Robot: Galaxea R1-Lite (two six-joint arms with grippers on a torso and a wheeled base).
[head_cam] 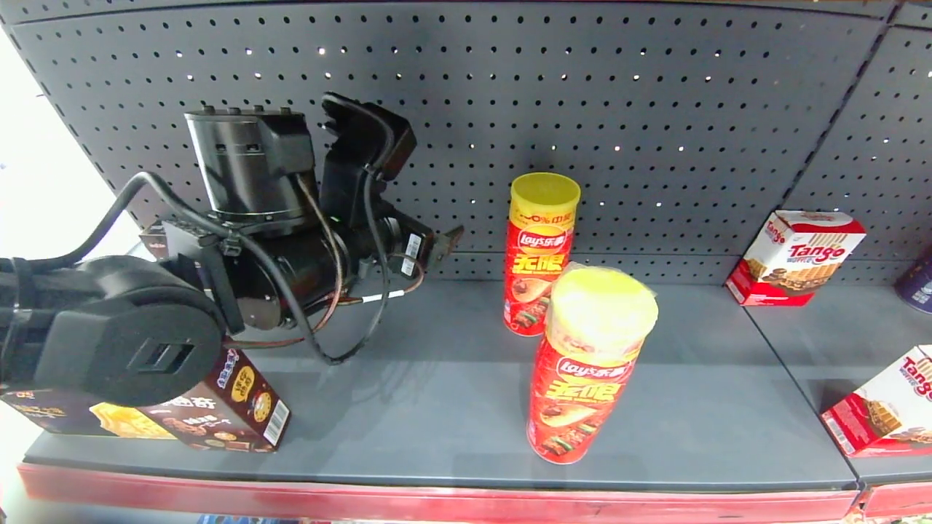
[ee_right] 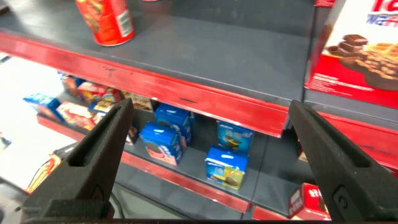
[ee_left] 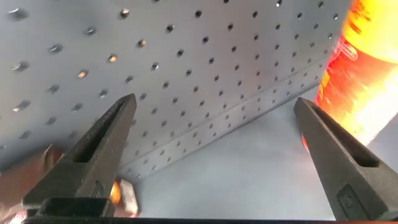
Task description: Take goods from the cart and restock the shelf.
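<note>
Shelf (head_cam: 437, 393): L hand (ee_left: 214, 102) spread nr rear can (head_cam: 540, 255).

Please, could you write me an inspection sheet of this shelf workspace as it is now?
Surface: grey shelf, red front edge.
Job's things: two chip cans upright, rear can, front can; brown box at left front, partly hidden by the left arm.
Clutter: nothing seen.
Grippers: left gripper, jaws open, empty, facing the pegboard; right gripper, jaws open, empty.
Cables: black cables along the left arm.
Surroundings: wafer boxes at right; blue packs on a lower shelf.
</note>
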